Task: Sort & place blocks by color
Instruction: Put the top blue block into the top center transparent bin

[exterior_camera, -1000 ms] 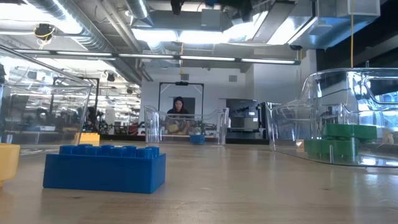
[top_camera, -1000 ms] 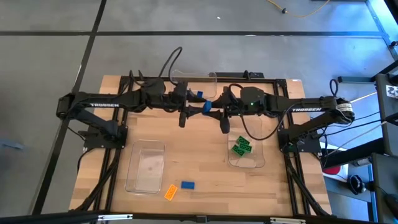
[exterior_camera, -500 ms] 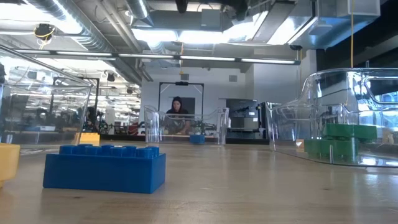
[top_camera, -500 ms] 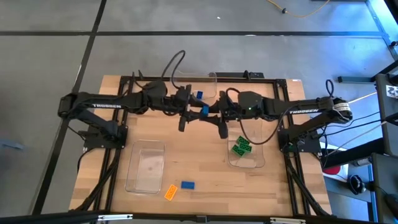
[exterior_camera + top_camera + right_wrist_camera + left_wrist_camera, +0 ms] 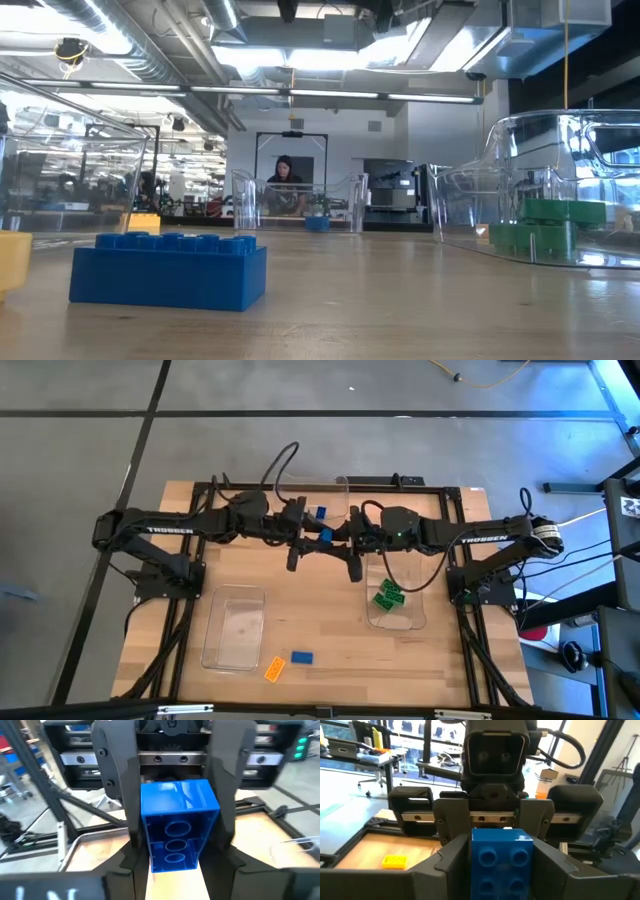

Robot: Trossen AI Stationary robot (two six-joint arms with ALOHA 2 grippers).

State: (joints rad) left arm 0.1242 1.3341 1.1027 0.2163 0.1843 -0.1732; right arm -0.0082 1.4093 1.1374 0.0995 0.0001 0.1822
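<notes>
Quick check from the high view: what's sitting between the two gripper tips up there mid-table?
A blue studded plastic brick spans the gap between the left gripper and right gripper. Both wrist views show it between dark fingers, held above the table.

A blue brick [image 5: 168,270] sits close on the wooden desk [image 5: 400,300], with a yellow brick [image 5: 14,260] at the edge beside it. Green bricks [image 5: 550,228] lie inside a clear tray [image 5: 500,180]. Farther back stands another clear tray [image 5: 300,203], and a person [image 5: 285,178] sits beyond.
</notes>
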